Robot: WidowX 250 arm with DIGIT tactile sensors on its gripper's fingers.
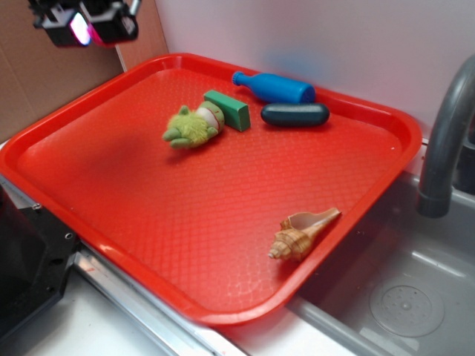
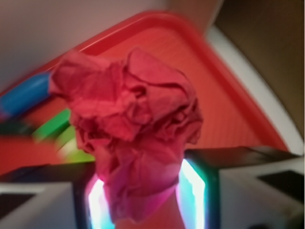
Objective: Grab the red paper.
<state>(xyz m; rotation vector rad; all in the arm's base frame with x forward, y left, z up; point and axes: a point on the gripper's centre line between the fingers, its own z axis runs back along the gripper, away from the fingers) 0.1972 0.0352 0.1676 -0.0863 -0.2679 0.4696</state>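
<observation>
In the wrist view the red paper (image 2: 131, 129), a crumpled dark-red wad, fills the middle of the picture. Its lower part is pinched between the two glowing pads (image 2: 193, 191) of my gripper (image 2: 145, 198), which is shut on it. Behind the paper lies the red tray (image 2: 228, 114), some way off. In the exterior view the gripper (image 1: 87, 26) hangs high at the top left, above the tray's far left corner; the paper does not show there.
On the red tray (image 1: 223, 245) lie a green plush toy (image 1: 193, 126), a green block (image 1: 230, 110), a blue bottle (image 1: 276, 87), a dark capsule (image 1: 295, 114) and a seashell (image 1: 303, 233). A grey sink (image 1: 401, 297) and faucet (image 1: 445, 141) stand at the right.
</observation>
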